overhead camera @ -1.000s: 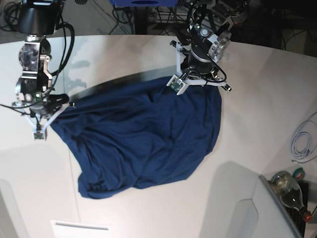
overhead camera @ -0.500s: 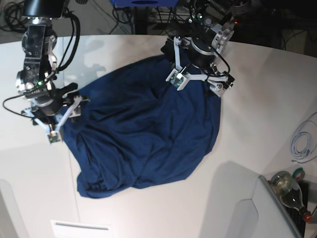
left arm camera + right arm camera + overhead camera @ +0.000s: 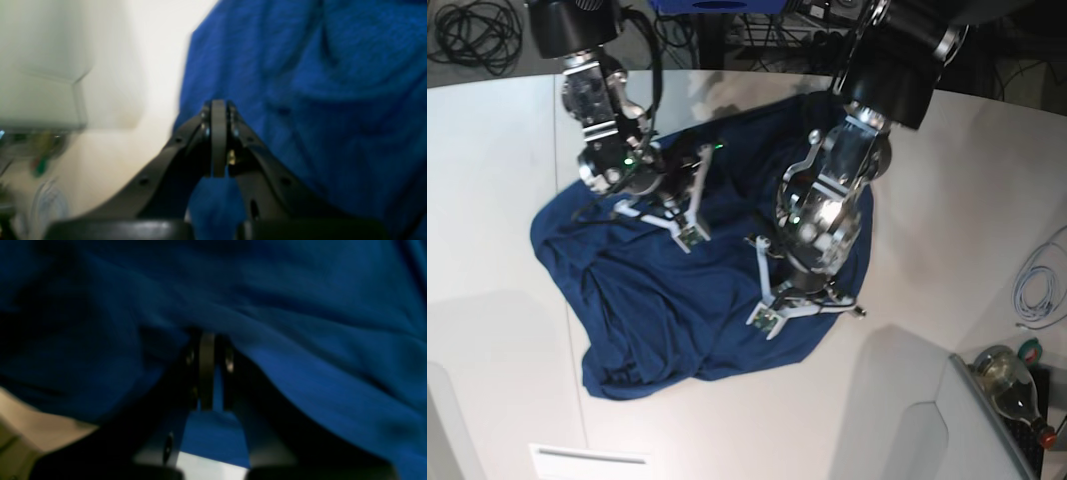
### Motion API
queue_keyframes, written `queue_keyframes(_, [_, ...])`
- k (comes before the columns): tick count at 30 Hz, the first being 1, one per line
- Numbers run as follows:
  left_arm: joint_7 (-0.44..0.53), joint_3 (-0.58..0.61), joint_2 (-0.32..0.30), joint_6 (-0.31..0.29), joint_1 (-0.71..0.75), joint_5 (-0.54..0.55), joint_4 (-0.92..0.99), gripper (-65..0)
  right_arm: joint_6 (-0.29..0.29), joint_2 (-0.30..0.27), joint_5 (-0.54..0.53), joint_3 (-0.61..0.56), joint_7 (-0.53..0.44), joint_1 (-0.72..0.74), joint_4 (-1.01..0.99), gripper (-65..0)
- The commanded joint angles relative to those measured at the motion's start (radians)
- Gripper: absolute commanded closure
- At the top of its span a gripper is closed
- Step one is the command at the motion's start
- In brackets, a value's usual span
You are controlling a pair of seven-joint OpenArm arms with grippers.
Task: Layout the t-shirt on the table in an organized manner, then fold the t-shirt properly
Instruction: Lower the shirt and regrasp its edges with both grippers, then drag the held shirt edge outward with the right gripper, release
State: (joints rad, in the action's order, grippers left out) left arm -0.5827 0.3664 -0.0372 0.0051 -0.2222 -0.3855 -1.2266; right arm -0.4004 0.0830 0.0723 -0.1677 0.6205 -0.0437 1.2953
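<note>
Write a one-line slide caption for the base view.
Both arms reach over the crumpled navy t-shirt on the white table.

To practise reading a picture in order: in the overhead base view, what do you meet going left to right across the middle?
Bare table → right gripper → left gripper → coiled white cable; both grippers sit over the blue t-shirt.
</note>
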Motion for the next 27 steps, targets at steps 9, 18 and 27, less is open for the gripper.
queue_keyframes(9, [0.154, -0.007, -0.022, 0.019, -0.145, -0.019, 0.403, 0.0, 0.088, -0.065, 0.001, 0.061, -0.007, -0.023, -0.07, -2.9])
queue_keyframes(18, [0.014, -0.171, -0.114, 0.02, 0.103, -0.019, 0.115, 0.0, 0.091, -0.147, 0.002, 0.144, -0.014, 0.219, -0.316, -2.7])
queue_keyframes(27, [-0.112, -0.228, -0.04, 0.02, 0.387, -0.02, -0.35, 0.0, 0.09, -0.151, 0.004, 0.141, -0.241, 0.554, -0.725, -2.4])
